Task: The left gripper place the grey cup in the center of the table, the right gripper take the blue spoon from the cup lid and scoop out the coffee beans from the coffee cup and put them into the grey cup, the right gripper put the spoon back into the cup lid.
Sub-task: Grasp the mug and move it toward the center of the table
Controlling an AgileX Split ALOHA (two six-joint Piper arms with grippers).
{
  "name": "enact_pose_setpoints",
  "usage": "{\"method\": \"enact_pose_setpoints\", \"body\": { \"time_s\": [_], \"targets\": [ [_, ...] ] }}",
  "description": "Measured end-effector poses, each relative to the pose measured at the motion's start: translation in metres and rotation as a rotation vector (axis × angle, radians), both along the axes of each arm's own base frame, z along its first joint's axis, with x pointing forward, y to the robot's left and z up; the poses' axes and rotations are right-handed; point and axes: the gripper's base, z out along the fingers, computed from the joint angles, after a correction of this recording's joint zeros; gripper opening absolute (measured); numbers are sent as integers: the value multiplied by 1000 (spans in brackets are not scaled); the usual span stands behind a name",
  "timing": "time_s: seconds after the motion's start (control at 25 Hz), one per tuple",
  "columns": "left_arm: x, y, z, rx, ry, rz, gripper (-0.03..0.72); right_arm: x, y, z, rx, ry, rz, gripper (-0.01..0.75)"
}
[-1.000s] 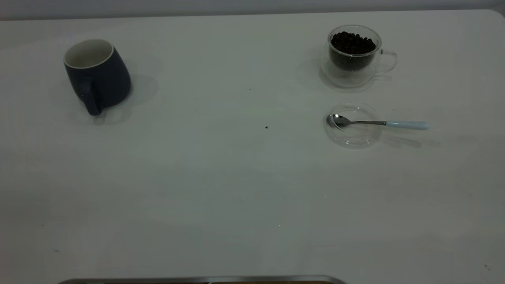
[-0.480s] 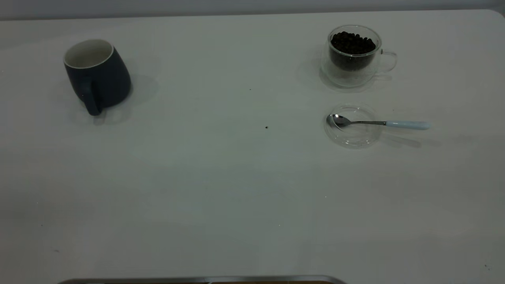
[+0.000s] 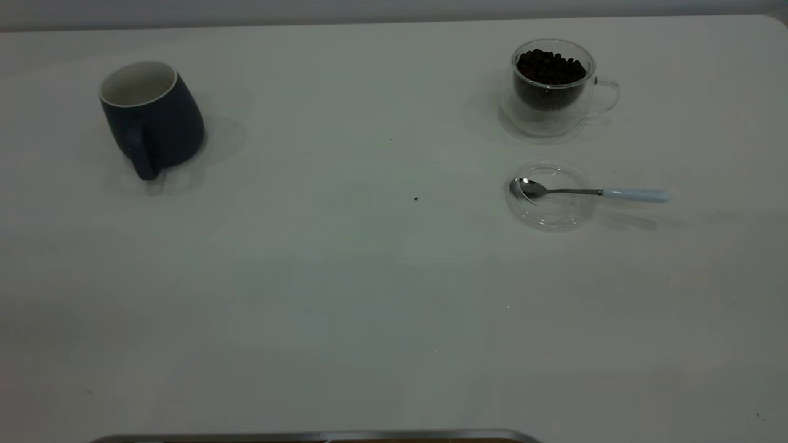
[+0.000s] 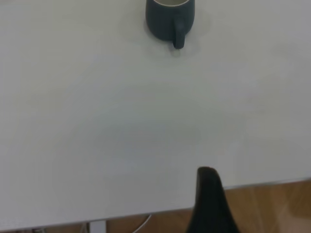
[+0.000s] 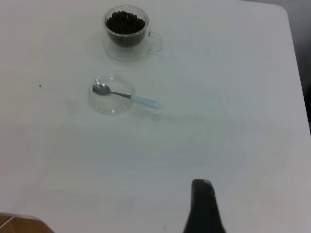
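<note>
A: While both arms sit back off the table (image 3: 345,295), the mug (image 3: 151,118) waits, upper left of the frame. Upright, dark slate, white inside, handle toward the camera.

B: Left gripper (image 4: 210,204)?

A: One dark finger shows in the wrist view, well short of the mug; apart or together, cannot tell. Right gripper (image 5: 204,206) likewise.

B: Approach?

A: I'd pinch the rim opposite the handle, lift straight, set down centre frame, well clear of spoon (image 3: 591,192) and lid (image 3: 550,212).
</note>
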Motion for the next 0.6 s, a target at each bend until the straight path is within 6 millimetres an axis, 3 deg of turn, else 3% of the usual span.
{"method": "enact_pose_setpoints", "body": {
  "time_s": [0.12,0.28,0.44,0.6],
  "targets": [
    [2,0,17,-94,-70,65,588,0,0,0,0,0,0,588],
    [23,-2,58,-156,-85,106,588,0,0,0,0,0,0,588],
    [67,-6,99,-94,1,73,588,0,0,0,0,0,0,588],
    [121,-10,120,47,97,-32,588,0,0,0,0,0,0,588]
  ]
}}
